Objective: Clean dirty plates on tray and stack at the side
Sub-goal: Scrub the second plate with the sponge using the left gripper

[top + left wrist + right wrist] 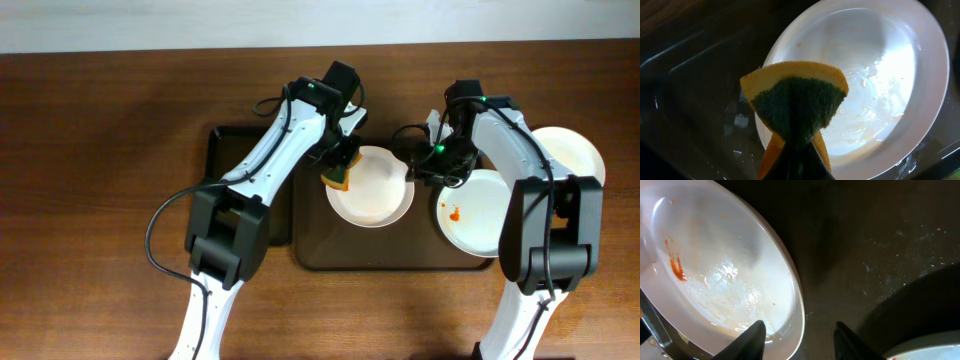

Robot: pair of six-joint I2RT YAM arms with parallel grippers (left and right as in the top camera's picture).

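Three white plates: one [375,195] lies in the 9 o'clock half of the brown tray [400,262]. One with a red smear [475,235] lies in its 3 o'clock half. The third [575,150] sits off the tray toward 2 o'clock, on the dark wooden surface [100,150] (a pale wall strip runs along 12 o'clock). The tray's long axis runs 9 to 3. One narrower black tray [222,160] lies at its 9 o'clock. The left tool [343,165] is clamped on a folded orange-and-green sponge [795,107] at the first plate's 9 o'clock rim. The right tool [800,332] stands apart, a plate rim between its fingers.

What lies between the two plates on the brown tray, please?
A strip of bare tray, with the open right gripper over its far end; the overhead and right wrist views show it.
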